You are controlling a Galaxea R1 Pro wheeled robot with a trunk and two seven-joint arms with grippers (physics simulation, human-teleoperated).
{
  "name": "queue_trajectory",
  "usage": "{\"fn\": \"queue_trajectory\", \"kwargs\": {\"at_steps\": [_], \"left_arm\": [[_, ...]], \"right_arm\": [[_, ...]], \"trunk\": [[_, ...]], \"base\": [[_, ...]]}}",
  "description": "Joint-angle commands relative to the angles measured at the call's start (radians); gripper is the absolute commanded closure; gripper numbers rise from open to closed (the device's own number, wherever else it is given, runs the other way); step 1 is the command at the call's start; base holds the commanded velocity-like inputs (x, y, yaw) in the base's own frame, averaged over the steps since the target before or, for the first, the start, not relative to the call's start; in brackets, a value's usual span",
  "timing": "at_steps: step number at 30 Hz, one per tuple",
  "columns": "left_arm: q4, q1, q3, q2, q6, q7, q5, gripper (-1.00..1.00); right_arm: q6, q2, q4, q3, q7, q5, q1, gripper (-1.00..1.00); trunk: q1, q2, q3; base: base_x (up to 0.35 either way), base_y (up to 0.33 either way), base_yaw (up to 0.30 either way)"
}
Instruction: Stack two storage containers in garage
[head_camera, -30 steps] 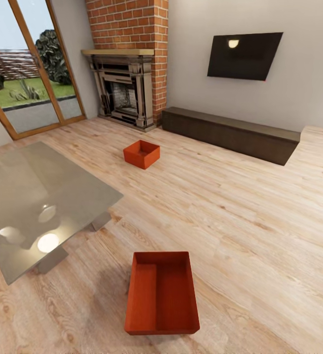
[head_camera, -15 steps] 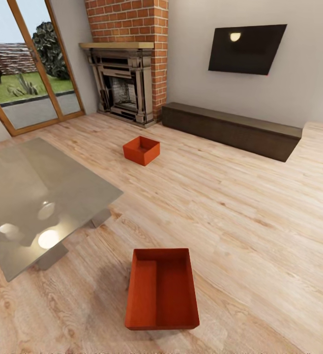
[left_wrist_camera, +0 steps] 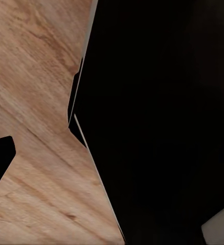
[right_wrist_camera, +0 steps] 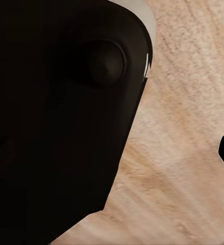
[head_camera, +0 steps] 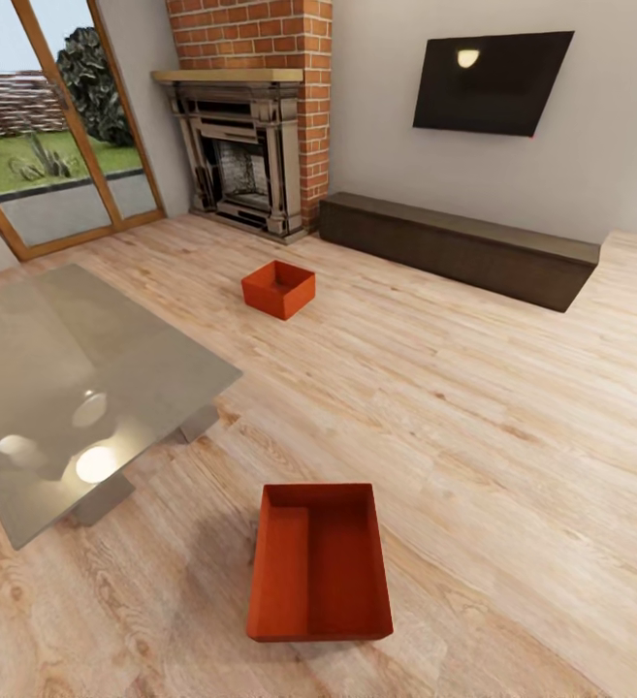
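Orange-red rectangular lidless storage container (head_camera: 320, 564) sits near on the light wood-plank floor (head_camera: 473, 407), beside the glass table (head_camera: 56, 388). Its twin container (head_camera: 278, 288) lies well apart, before the red-brick fireplace (head_camera: 245, 145). Either end effector's state: cannot tell.

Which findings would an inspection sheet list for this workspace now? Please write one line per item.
Surface: light wood-plank floor.
Job's things: near storage container and far storage container, both upright on the planks, apart, nothing inside them.
Clutter: nothing seen.
Grippers: the wrist views show dark robot parts over the planks; open or shut cannot be told.
Cables: nothing seen.
Surroundings: glass table left of the near container; brick fireplace; low dark bench under a wall television; wood-framed glass doors to a garden.
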Motion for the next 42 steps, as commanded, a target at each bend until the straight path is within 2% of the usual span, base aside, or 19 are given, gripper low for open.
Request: {"fn": "queue_trajectory", "kwargs": {"at_steps": [1, 42], "left_arm": [[-0.001, 0.0, 0.0, 0.0, 0.002, 0.0, 0.011, -1.0], [-0.001, 0.0, 0.0, 0.0, 0.002, 0.0, 0.011, -1.0]], "right_arm": [[-0.006, 0.0, 0.003, 0.008, -0.001, -0.008, -0.001, -1.0], [-0.006, 0.0, 0.003, 0.007, -0.006, -0.008, -0.001, -1.0]], "trunk": [[0.0, 0.0, -0.002], [0.0, 0.0, -0.068]], "base": [[0.0, 0.0, 0.0], [0.0, 0.0, 0.0]]}}
